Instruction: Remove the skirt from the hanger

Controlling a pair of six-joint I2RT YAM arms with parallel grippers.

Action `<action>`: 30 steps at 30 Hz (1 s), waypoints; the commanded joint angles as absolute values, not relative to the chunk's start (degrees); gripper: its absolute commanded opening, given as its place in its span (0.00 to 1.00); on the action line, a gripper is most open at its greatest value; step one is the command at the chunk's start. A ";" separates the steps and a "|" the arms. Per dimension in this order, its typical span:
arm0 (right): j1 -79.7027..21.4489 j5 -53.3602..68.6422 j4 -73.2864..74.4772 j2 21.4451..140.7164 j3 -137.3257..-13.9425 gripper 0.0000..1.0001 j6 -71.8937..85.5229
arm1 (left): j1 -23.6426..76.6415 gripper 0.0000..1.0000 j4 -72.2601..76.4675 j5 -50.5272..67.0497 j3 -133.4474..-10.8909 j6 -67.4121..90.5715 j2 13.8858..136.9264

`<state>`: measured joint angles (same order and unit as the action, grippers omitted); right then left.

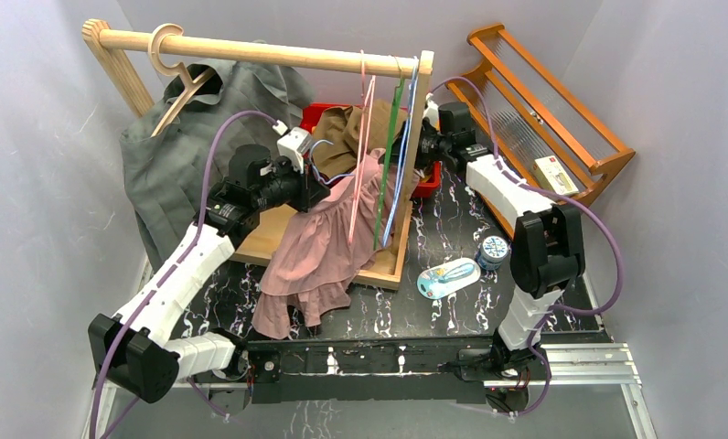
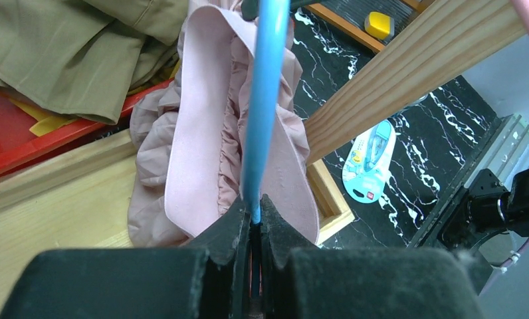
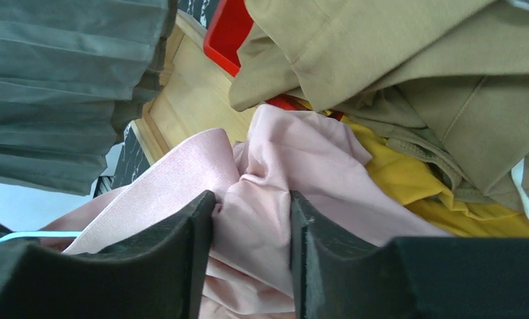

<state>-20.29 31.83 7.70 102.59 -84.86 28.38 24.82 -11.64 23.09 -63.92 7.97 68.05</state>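
skirt bunches between right pincer's parted jaws; left pincer clamps hanger

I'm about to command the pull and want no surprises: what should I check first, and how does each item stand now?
1. Left end effector clamped on hanger: ok.
2. Right end effector closed on skirt: not ok, jaws apart with cloth between them.
3. Skirt free of hanger: not ok, its cloth lies on both sides of the bar.
4. How the skirt is fastened to the hanger: cannot tell, hidden.
5. Pull path clear of rack post: cannot tell; the post stands close beside the skirt.
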 commanded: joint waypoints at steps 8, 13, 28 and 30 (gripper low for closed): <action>-17.83 30.46 -1.27 95.89 -75.59 0.13 34.34 | 24.69 0.00 -8.91 13.87 -65.34 10.33 65.94; -13.25 31.11 -6.82 93.88 -70.68 0.00 37.35 | 24.67 0.00 -8.75 11.02 -64.11 10.70 63.89; -7.55 40.97 -12.53 99.40 -66.98 0.00 39.23 | 24.70 0.00 -1.13 6.76 -56.38 14.26 54.11; -7.89 43.58 -13.67 99.40 -66.92 0.00 39.70 | 24.74 0.00 0.33 0.84 -56.30 20.34 54.43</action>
